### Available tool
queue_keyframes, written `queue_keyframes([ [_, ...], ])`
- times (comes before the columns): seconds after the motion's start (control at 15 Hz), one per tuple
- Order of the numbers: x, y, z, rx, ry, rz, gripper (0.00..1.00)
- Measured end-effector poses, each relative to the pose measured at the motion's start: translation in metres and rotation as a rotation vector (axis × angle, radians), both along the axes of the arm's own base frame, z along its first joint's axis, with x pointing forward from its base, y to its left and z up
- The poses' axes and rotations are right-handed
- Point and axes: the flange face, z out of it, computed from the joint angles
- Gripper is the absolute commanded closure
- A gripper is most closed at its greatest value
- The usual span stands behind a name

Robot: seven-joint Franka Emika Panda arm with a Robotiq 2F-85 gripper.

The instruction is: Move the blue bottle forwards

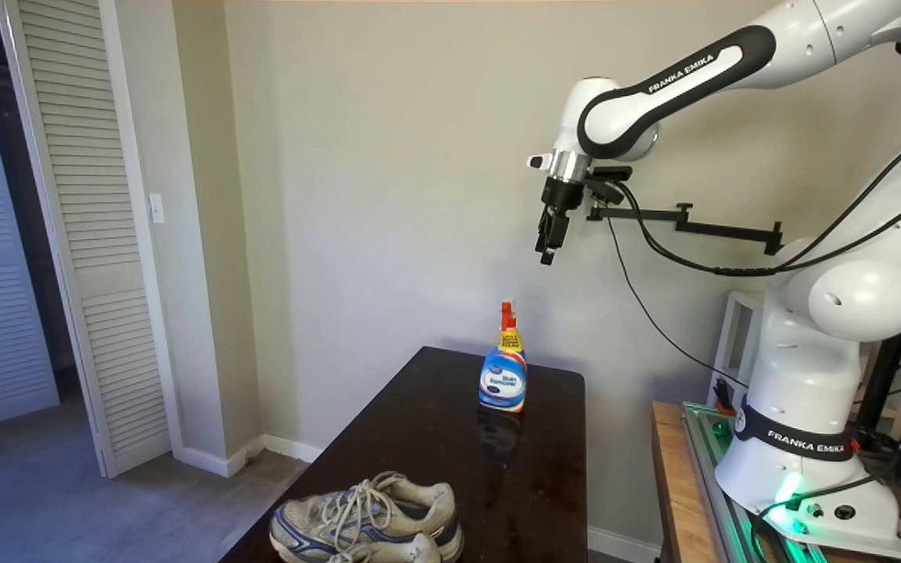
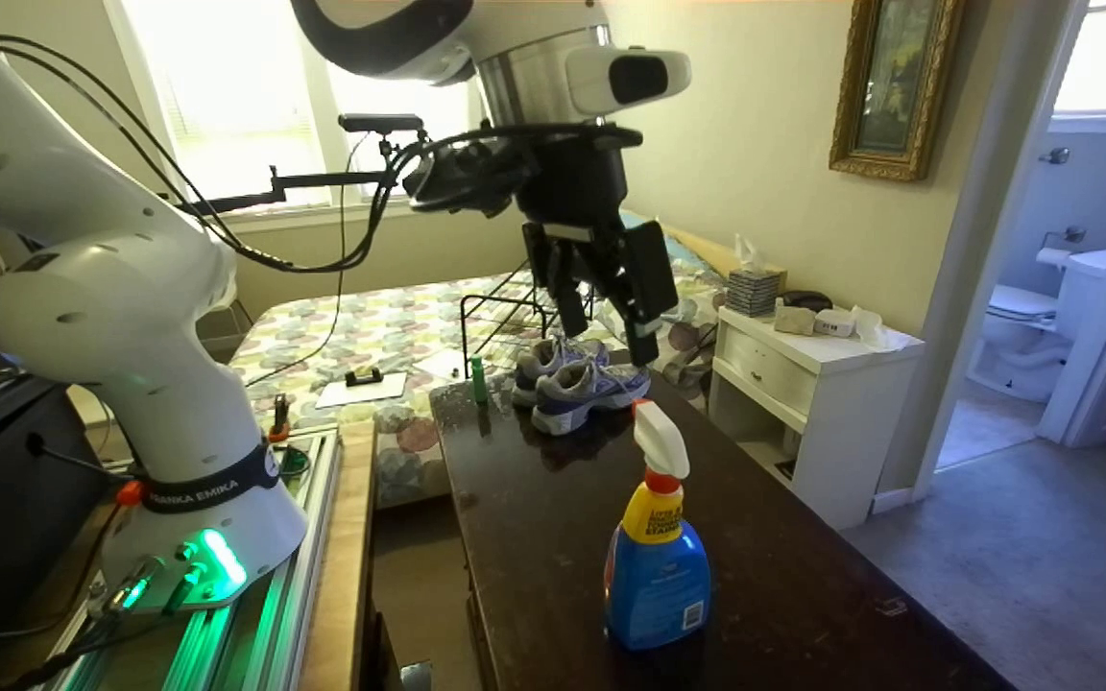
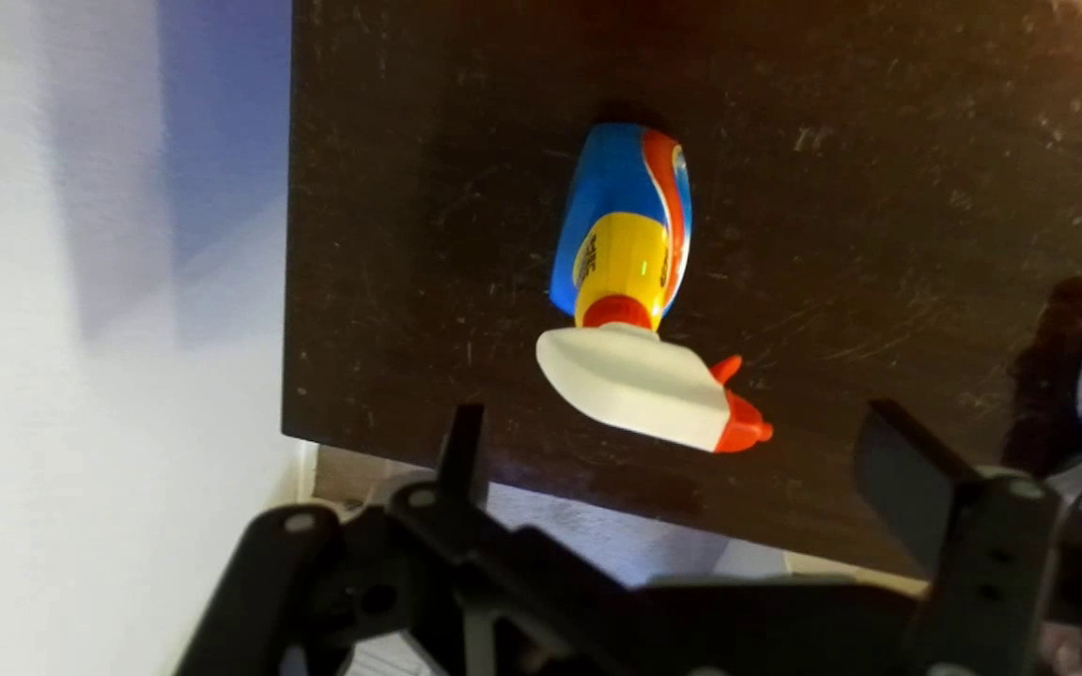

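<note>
The blue bottle is a spray bottle with a blue body, yellow neck and white-and-red spray head. It stands upright on a dark table in both exterior views (image 1: pixel 503 379) (image 2: pixel 659 585). In the wrist view the blue bottle (image 3: pixel 621 253) shows from above, its spray head pointing right. My gripper hangs in the air above the table in both exterior views (image 1: pixel 548 254) (image 2: pixel 609 338). In the wrist view the gripper (image 3: pixel 677 410) is open, its fingers wide apart with nothing held. The spray head appears between the fingers there, but the gripper is well above the bottle and apart from it.
A pair of sneakers (image 1: pixel 372 516) (image 2: pixel 582 384) stands on the dark table (image 1: pixel 419 422). A small green object (image 2: pixel 479 380) stands beside them. A wall runs along the table's end near the bottle. A white nightstand (image 2: pixel 803 413) and a bed (image 2: pixel 371 326) stand beyond the table.
</note>
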Motion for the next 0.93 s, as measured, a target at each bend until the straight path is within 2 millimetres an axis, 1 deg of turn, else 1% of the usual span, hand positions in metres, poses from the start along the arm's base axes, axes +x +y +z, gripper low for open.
queue_keyframes([
  [0.2, -0.002, 0.003, -0.022, -0.010, 0.030, 0.164, 0.00],
  [0.47, 0.007, 0.013, -0.032, -0.011, 0.029, 0.360, 0.00],
  [0.6, 0.008, 0.016, -0.033, -0.008, 0.029, 0.389, 0.00],
  [0.87, 0.008, 0.015, -0.033, -0.009, 0.029, 0.396, 0.00],
  [0.93, 0.009, 0.017, -0.033, -0.008, 0.025, 0.426, 0.00],
])
